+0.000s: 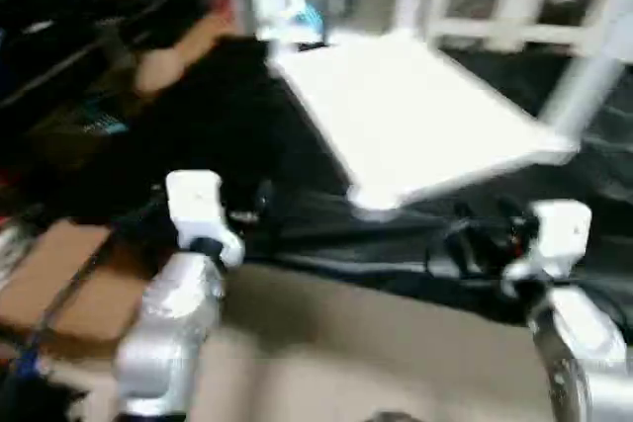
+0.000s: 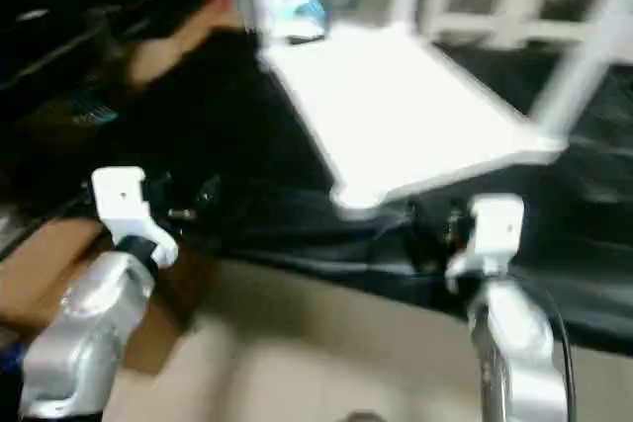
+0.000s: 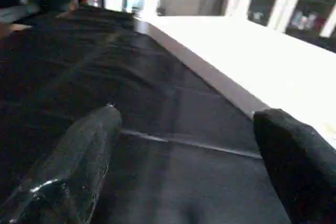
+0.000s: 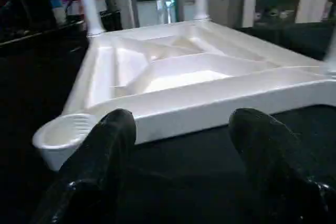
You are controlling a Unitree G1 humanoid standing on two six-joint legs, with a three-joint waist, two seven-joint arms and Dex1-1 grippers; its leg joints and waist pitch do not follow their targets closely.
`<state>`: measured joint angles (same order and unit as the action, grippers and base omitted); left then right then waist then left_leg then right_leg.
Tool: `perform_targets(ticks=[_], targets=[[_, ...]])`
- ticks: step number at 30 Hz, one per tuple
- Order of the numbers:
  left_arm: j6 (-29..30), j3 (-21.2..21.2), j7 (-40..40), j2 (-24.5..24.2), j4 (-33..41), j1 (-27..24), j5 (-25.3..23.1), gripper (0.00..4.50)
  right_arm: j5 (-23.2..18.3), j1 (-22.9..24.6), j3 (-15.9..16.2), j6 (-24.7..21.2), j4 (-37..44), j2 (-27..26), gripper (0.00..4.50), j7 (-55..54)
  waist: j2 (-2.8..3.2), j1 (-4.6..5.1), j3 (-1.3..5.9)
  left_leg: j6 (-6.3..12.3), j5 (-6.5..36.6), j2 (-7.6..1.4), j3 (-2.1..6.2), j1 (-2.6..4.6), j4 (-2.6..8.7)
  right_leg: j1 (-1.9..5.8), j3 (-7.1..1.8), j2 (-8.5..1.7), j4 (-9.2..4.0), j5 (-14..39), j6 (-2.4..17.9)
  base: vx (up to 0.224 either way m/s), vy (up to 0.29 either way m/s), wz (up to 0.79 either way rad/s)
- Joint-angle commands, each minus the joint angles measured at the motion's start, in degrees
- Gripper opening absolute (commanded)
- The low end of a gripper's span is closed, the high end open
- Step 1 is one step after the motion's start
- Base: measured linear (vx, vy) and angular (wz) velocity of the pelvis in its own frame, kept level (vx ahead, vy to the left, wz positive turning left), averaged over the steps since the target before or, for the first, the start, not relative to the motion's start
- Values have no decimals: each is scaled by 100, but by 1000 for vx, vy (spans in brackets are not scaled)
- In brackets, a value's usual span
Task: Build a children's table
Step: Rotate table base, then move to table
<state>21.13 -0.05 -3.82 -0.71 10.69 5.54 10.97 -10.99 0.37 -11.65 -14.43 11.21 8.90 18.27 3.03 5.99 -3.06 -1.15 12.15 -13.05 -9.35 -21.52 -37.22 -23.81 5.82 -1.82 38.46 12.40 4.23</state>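
Three white legs [image 4: 86,3] stand upright in corner sockets of the white tabletop [image 4: 173,77], which lies upside down on a black cloth [image 1: 237,135] spread over a work table, its ribbed underside facing up. The near left corner socket [image 4: 63,135] is empty. Both grippers hover low over the cloth on the near side of the tabletop, holding nothing. The left gripper [image 3: 184,166] sits to the near left of the tabletop with its two black fingers spread wide apart. The right gripper [image 4: 184,166] points at the tabletop's near edge, its fingers also apart. A brown cardboard piece [image 1: 69,284] lies at the near left.
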Motion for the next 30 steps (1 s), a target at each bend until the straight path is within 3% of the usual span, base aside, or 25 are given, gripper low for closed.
perform_targets(ticks=[1,4,5,6,7,8,9,10,11,12,13,14,15,16,18,20,21,22,23,25,26,27,28,29,30], targets=[[-84,-89,33,3,15,-24,-57,444,146,-202,87,-148,212,-110,324,-93,-328,3,288,795,1389,864,-144,-372,-1145,301,-356,-531,-1155,3318,740,-51,-220,-16],[-151,-24,-58,26,-66,10,29,444,121,-409,63,-172,85,-107,324,-167,-144,225,316,1014,1495,894,-7,-206,-699,383,-317,-539,-1379,3785,-606,-60,-206,-5],[-226,0,-84,11,-178,56,37,444,75,-486,86,-128,-15,-76,324,-158,124,218,349,1058,1280,488,286,27,-194,369,-124,-413,-1516,3440,-1386,-75,-184,13],[-253,30,-77,-31,-262,96,-7,444,75,-526,137,-142,-73,-48,324,-208,334,248,337,1090,1107,-516,1027,348,288,185,144,-291,-1116,2810,-1585,-75,-184,13],[-251,37,-65,-50,-280,101,-34,444,84,-532,153,-156,-92,-35,324,-231,306,285,352,1504,1095,-1472,1567,316,897,-136,12,-336,575,2247,-1515,-29,-148,0],[-235,39,-41,-70,-279,91,-76,444,109,-524,170,-185,-108,-17,324,-267,220,338,361,1665,783,-1349,1554,406,772,-438,-144,-402,875,1981,-1330,-46,-153,11],[-249,33,-36,-101,-197,61,-126,444,150,-521,151,-177,-115,-16,324,-370,278,191,297,2272,207,-566,850,201,658,-456,-266,-266,930,783,-651,-46,-153,11],[-229,42,-6,-132,-104,39,-156,444,146,-509,128,-189,-93,-35,324,-396,217,188,364,2472,269,-219,793,201,750,-187,-316,-178,538,649,-390,-90,-210,21],[-229,42,-6,-132,-104,38,-156,444,146,-509,128,-189,-93,-35,324,-396,177,157,382,2434,424,-148,786,207,794,-68,-349,-184,356,533,-164,-83,-264,-3],[-200,58,42,-135,-60,11,-167,444,160,-467,139,-187,-87,-29,324,-365,22,69,406,2228,849,63,686,218,705,120,-391,-278,-100,135,707,-83,-264,-3],[-178,67,80,-144,-49,5,-191,444,181,-448,151,-195,-96,-17,324,-337,-212,-24,469,1886,875,752,244,-156,-113,387,-480,-619,-756,-323,2461,-84,-335,-11],[-181,65,82,-146,-51,10,-193,444,193,-447,150,-189,-110,-7,324,-326,-212,-24,469,1886,875,752,244,-156,-113,387,-480,-619,-756,-323,2461,-61,-342,-9],[-206,56,80,-150,-87,44,-206,444,170,-482,135,-197,-144,-1,324,-336,-323,-257,532,1115,1167,860,17,-357,-1060,592,-607,-881,-933,182,2955,-61,-342,-9],[-239,47,82,-157,-130,72,-226,444,148,-509,125,-203,-172,-1,324,-345,-318,-288,496,927,1095,842,43,-421,-1041,588,-624,-883,-905,139,2785,-51,-295,-5],[-239,47,82,-157,-130,72,-226,444,148,-509,125,-203,-172,-1,324,-345,-276,-269,427,666,1310,778,62,-293,-973,520,-565,-963,-1057,871,2238,-63,-247,2],[-239,47,82,-157,-130,72,-226,444,148,-509,125,-203,-172,-1,324,-345,23,-207,391,841,1220,558,198,-130,-427,505,-373,-781,-1274,1979,1017,-74,-205,8],[-239,47,82,-157,-130,72,-226,444,148,-509,125,-203,-172,-1,324,-345,384,-98,340,1271,700,-1249,1318,261,832,80,60,-256,-135,1767,-764,-75,-200,8],[-239,47,82,-157,-130,72,-226,444,148,-509,125,-203,-172,-1,324,-345,351,-22,483,1242,259,-1456,1429,384,816,-147,-14,-342,455,1784,-1063,-90,-189,2],[-239,47,82,-157,-130,72,-226,444,148,-509,125,-203,-172,-1,324,-345,305,-23,468,1374,-689,-1077,1281,401,640,-413,-188,-368,796,1458,-905,-96,-167,0],[-239,47,82,-157,-130,72,-226,444,148,-509,125,-203,-172,-1,324,-345,316,-131,432,2022,-1013,-632,912,246,677,-293,-279,-275,655,748,-367,-89,-179,4],[-239,47,82,-157,-130,72,-226,444,148,-509,125,-203,-172,-1,324,-345,246,-106,466,2246,-969,-497,893,254,678,-198,-322,-264,491,584,-179,-74,-260,3],[-239,47,82,-157,-130,72,-226,444,148,-509,125,-203,-172,-1,324,-345,-4,-160,502,2493,-361,-173,716,208,638,62,-392,-332,-52,-87,1025,-74,-260,3],[-239,47,82,-157,-130,72,-226,444,148,-509,125,-203,-172,-1,324,-345,-114,-195,522,2461,-63,57,602,70,491,177,-405,-416,-325,-321,1802,-73,-330,-8],[-239,47,82,-157,-130,72,-226,444,148,-509,125,-203,-172,-1,324,-345,-374,-362,571,1923,1059,973,-61,-263,-785,479,-619,-641,-947,-213,2835,-69,-343,-5],[-239,47,82,-157,-130,72,-226,444,148,-509,125,-203,-172,-1,324,-345,-365,-385,488,1181,1231,859,-42,-375,-1117,488,-602,-786,-950,317,2767,-69,-343,-5]])
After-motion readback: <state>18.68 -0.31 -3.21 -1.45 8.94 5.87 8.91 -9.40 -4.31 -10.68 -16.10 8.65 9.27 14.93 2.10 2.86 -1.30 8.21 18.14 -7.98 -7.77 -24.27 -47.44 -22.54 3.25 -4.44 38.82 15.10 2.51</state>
